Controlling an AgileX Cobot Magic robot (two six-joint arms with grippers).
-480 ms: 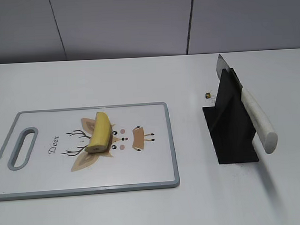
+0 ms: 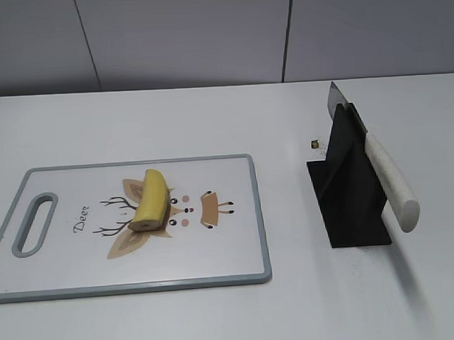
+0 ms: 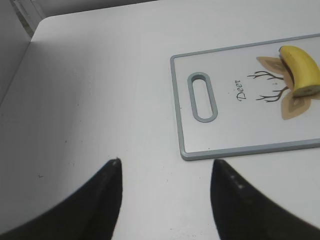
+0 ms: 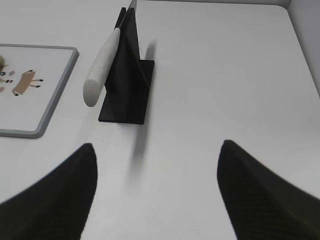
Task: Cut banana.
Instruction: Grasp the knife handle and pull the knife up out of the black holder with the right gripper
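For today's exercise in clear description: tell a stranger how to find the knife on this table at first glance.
Start at the big white cutting board with the deer print and the banana on it, then look right to the black stand on the bare table. The knife rests slanted in that stand, its blade tip up at the back. Its pale, rounded handle juts past the stand's front edge.

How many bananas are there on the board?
1. The banana lies on the deer picture in the middle of the cutting board. It also shows in the left wrist view. No other piece is visible.
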